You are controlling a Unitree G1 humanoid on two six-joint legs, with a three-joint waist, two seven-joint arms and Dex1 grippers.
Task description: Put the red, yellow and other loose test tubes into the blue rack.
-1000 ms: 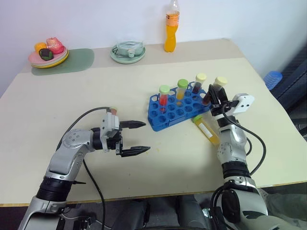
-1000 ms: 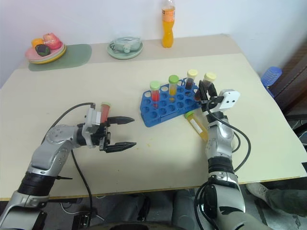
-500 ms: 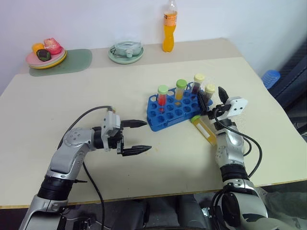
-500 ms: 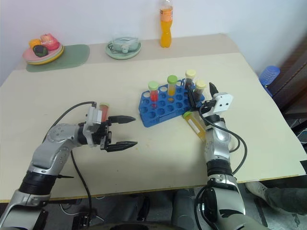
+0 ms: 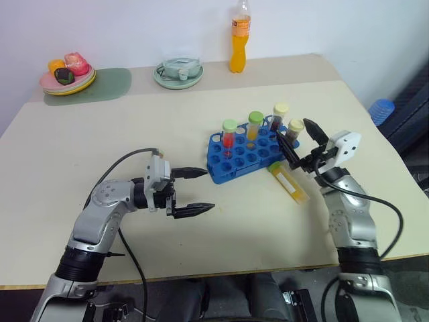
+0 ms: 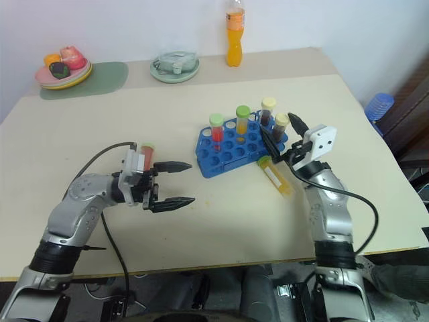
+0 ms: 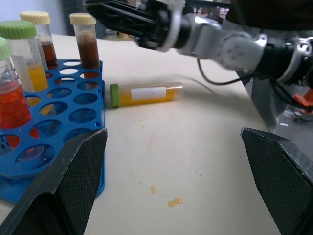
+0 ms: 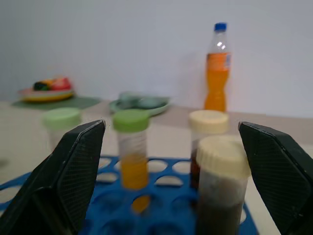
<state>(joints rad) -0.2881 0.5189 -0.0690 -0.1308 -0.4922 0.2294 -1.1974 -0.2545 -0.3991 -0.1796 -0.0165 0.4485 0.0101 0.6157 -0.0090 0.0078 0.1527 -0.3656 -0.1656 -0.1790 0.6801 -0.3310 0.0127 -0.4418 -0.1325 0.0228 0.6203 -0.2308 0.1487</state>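
Tube of clear plastic with yellow liquid and green cap lay beside the bright blue plastic rack; light, rigid, probably slippery, best pinched mid-barrel. Both the left gripper and right gripper gaped wide, empty.

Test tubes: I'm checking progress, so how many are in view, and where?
5. Four stand in the blue rack: red, yellow, and two dark. One yellow tube lies on the table beside it.
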